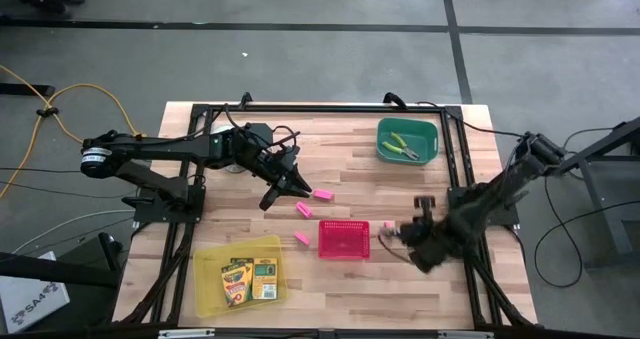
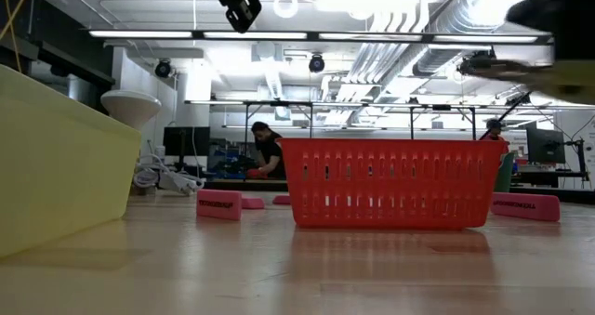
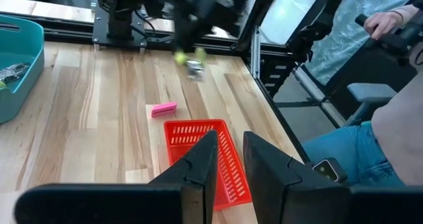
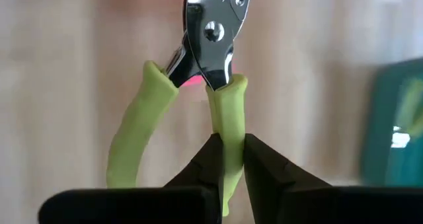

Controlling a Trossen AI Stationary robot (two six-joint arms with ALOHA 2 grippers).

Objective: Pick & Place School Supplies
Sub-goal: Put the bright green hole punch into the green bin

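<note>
Lime-green-handled tool (image 4: 211, 85) hangs pinched by one handle in my right gripper (image 4: 228, 161), above the table (image 1: 360, 179) just right of the red basket (image 1: 344, 238). It seems light, stiff and slick; holding one handle lets it swing. My left gripper (image 3: 228, 161) hovers slightly parted over the pink erasers (image 1: 322, 193). Workshop behind.

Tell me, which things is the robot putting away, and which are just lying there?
Job: green-handled tool, in the right gripper; second tool in green tray; pink erasers; crayon boxes in yellow tray.
Just there: red basket; white round object; left gripper, hovering empty.
</note>
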